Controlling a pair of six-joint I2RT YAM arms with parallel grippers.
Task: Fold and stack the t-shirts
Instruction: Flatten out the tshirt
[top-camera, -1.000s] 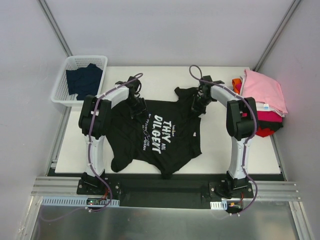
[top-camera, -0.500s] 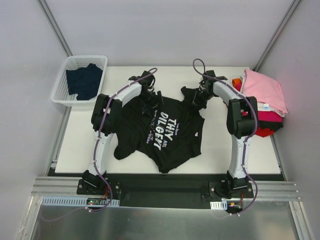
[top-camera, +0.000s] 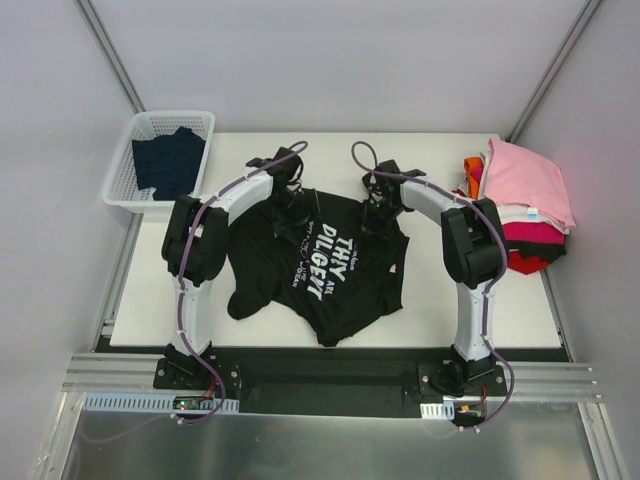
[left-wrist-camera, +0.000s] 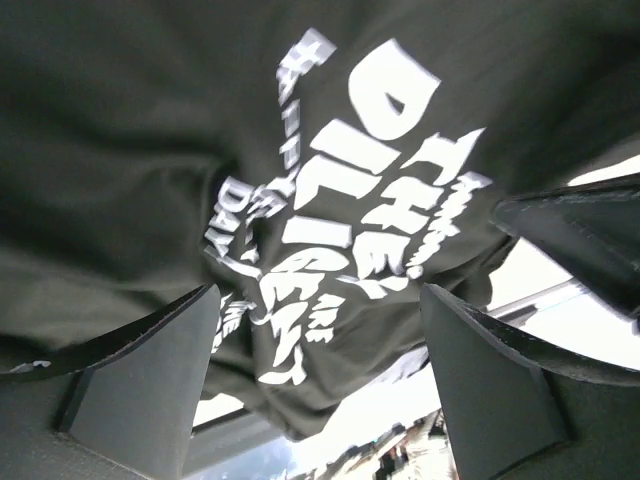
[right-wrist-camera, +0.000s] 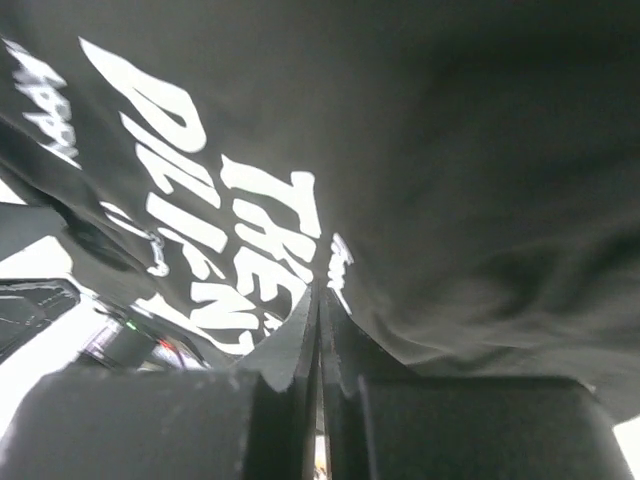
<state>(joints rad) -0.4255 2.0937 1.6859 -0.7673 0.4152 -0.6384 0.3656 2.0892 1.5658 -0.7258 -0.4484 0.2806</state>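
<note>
The black t-shirt (top-camera: 330, 270) is lying chest-up and rumpled on the white table (top-camera: 450, 300), spreading out beneath and between both grippers and reaching from them towards the arm bases. Its white lettering (left-wrist-camera: 370, 200) is running slantwise across the chest, and the cloth is bunching into soft folds around the print; one sleeve is crumpling out on the left side. The left gripper (top-camera: 290, 210) is hanging just over the shirt's upper left part, its fingers (left-wrist-camera: 150, 380) standing wide apart with nothing between them. The right gripper (top-camera: 378, 215) is sitting at the upper right part, fingers pressed tight together; I cannot tell whether any cloth is pinched there. Beyond the left gripper a dark navy t-shirt (top-camera: 170, 160) is lying in a white basket (top-camera: 120, 175).
</note>
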